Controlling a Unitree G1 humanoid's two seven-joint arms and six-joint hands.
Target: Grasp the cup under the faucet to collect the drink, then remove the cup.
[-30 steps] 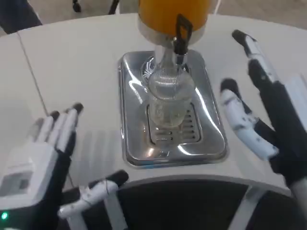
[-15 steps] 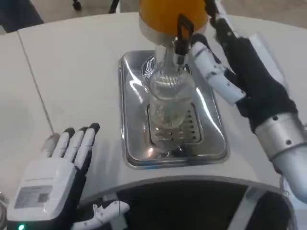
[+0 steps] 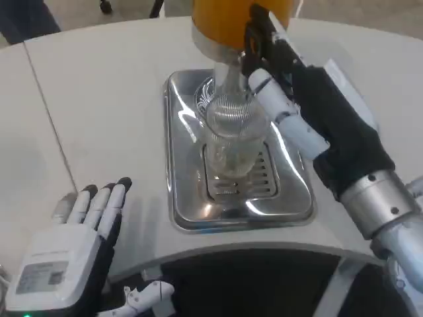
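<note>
Head view: clear cup (image 3: 232, 135) under faucet (image 3: 250, 46)

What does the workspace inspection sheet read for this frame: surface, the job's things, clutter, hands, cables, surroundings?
Surface: white table, curved front edge, a seam line running down its left part.
Job's things: clear ribbed cup upright on the shiny metal drip tray, under the black faucet of the orange drink dispenser; the drink level cannot be told.
Clutter: nothing seen.
Hands: right hand reaches in at the faucet, beside the cup's top; contact with either cannot be told. Left hand holds nothing, fingers extended over the table's near left.
Cables: nothing seen.
Surroundings: floor beyond the table, with dark shapes at the top left.
</note>
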